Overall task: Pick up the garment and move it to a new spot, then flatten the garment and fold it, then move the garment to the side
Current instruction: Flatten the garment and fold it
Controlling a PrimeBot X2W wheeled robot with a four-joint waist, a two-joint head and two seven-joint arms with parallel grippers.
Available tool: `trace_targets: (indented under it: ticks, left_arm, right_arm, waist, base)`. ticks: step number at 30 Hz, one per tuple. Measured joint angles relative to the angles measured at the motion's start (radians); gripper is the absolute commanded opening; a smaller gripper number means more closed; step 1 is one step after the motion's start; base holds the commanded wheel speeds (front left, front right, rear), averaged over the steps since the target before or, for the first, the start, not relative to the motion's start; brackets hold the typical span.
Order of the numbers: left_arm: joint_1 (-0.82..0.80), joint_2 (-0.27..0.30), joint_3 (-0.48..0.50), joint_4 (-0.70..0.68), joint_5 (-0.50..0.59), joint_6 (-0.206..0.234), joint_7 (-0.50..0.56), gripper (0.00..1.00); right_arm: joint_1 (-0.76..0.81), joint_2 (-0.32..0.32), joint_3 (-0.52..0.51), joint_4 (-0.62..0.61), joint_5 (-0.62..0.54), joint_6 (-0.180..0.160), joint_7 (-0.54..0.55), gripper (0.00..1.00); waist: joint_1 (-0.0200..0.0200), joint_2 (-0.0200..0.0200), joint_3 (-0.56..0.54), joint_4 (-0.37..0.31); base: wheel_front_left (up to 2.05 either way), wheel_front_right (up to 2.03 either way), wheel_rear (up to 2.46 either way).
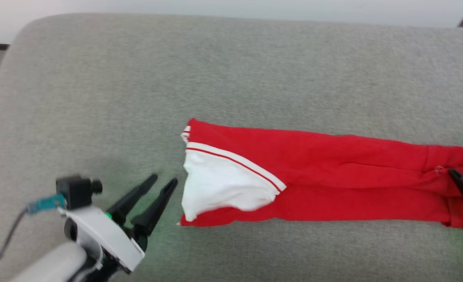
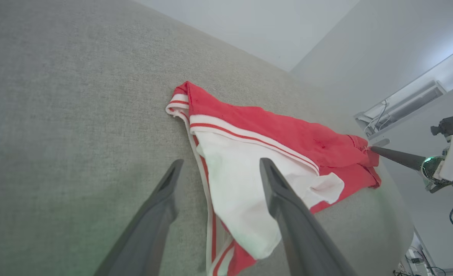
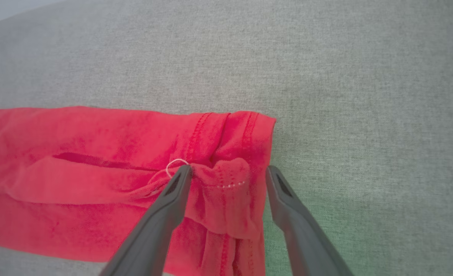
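Your garment (image 1: 333, 176) lies as a long, narrow folded strip from the middle of the grey table (image 1: 98, 98) out toward your right; its white sleeve (image 1: 219, 184) sits on top at the left end, and its hem (image 3: 245, 130) is bunched at the right end. Judge it light, limp and a little slick; lifted from one point it would likely sag and fall open. Take it at both ends together, pinching through all the layers near the sleeve trim and at the stitched hem. Your left gripper (image 1: 163, 179) sits just beside the sleeve end, fingers apart, holding nothing; your right gripper (image 3: 228, 170) has its fingers apart astride a puckered lump of hem, clamping nothing.
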Motion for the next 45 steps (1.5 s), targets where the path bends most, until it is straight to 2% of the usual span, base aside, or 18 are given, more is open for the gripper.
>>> trace_targets:
  ticks: [6, 11, 21, 26, 31, 35, 42, 43, 44, 45]
  left_arm:
    - [0.169, -0.124, 0.199, 0.061, 0.114, 0.005, 0.0, 1.0]
    - [0.235, -0.186, 0.329, 0.1, 0.237, 0.004, 0.0, 1.0]
    - [0.277, -0.318, 0.613, 0.078, 0.629, 0.019, 0.0, 1.0]
    - [0.304, -0.407, 0.74, 0.05, 0.798, 0.017, 0.0, 1.0]
    - [0.321, -0.475, 0.806, 0.067, 0.889, 0.005, 0.0, 1.0]
    - [0.321, -0.512, 0.831, 0.086, 0.914, -0.002, 0.0, 1.0]
    - [0.31, -0.532, 0.815, 0.109, 0.927, -0.006, 0.0, 1.0]
    - [0.31, -0.533, 0.816, 0.11, 0.926, -0.006, 0.0, 1.0]
    - [0.31, -0.534, 0.817, 0.11, 0.922, -0.006, 0.0, 1.0]
    - [0.31, -0.534, 0.818, 0.111, 0.921, -0.006, 0.0, 1.0]
  right_arm:
    - [0.028, 0.018, -0.084, 0.034, -0.002, 0.0, 0.028, 1.0]
    - [0.04, 0.034, -0.138, 0.047, 0.002, 0.0, 0.066, 1.0]
    - [0.012, 0.072, -0.174, 0.083, -0.016, 0.0, 0.156, 1.0]
    - [-0.031, 0.087, -0.177, 0.121, -0.02, 0.0, 0.194, 1.0]
    - [-0.076, 0.095, -0.188, 0.167, -0.041, 0.0, 0.229, 1.0]
    - [-0.115, 0.105, -0.196, 0.209, -0.072, 0.0, 0.248, 1.0]
    - [-0.152, 0.104, -0.163, 0.242, -0.129, -0.002, 0.304, 0.98]
    - [-0.152, 0.102, -0.159, 0.241, -0.131, -0.003, 0.304, 0.47]
    - [-0.152, 0.101, -0.156, 0.239, -0.133, -0.004, 0.305, 0.31]
    - [-0.152, 0.101, -0.154, 0.237, -0.133, -0.004, 0.305, 0.0]
  waist:
    - [0.0, 0.0, -0.023, 0.043]
    - [0.0, 0.0, -0.037, 0.068]
    - [0.0, 0.0, -0.047, 0.063]
    - [0.0, 0.0, -0.039, 0.056]
    - [0.0, 0.0, -0.031, 0.058]
    - [0.0, 0.0, -0.02, 0.064]
    - [0.0, 0.0, 0.003, 0.088]
    - [0.0, 0.0, 0.005, 0.09]
    - [0.0, 0.0, 0.007, 0.092]
    - [0.0, -0.0001, 0.009, 0.093]
  base:
    - [0.0, 0.0, 0.0]
    - [0.0, 0.0, 0.0]
    - [0.0, 0.0, 0.0]
    - [0.0, 0.0, 0.0]
    - [0.0, 0.0, 0.0]
    - [0.0, 0.0, 0.0]
    - [0.0, 0.0, 0.0]
    - [0.0, 0.0, 0.0]
    - [0.0, 0.0, 0.0]
    - [0.0, 0.0, 0.0]
